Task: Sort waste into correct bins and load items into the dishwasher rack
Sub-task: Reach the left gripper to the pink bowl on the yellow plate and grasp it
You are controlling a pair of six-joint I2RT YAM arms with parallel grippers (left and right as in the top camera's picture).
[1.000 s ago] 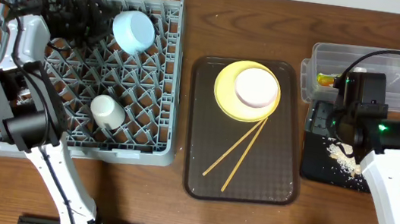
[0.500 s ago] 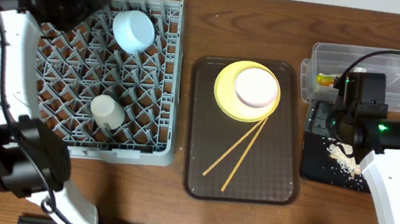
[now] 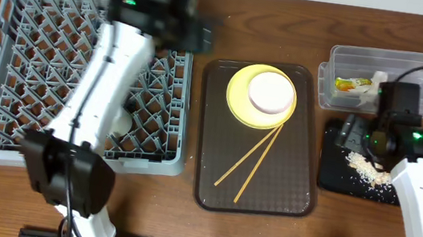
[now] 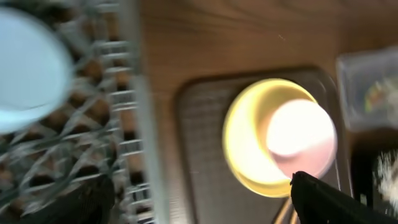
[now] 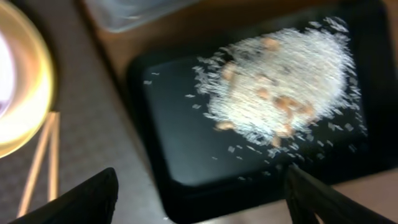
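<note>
Standing at nine o'clock, the rack (image 3: 7, 69) already holds the blue bowl (image 4: 25, 62); plate (image 3: 237, 97), white bowl (image 3: 271, 92) and chopsticks (image 3: 251, 156) wait at centre; rice (image 3: 367, 166) on the black tray and wrapper (image 3: 345, 84) in the clear bin sit at three o'clock. Left gripper (image 4: 202, 190) and right gripper (image 5: 199, 190) gape wide, empty.

Left end effector (image 3: 199, 34) swung from rack (image 3: 39, 73) far-left corner across to right wall, near brown tray (image 3: 213, 167).

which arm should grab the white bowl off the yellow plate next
Left, probably. The left gripper is open, with the white bowl on the yellow plate framed just ahead of it. The right gripper is open over the rice in the black tray.
</note>
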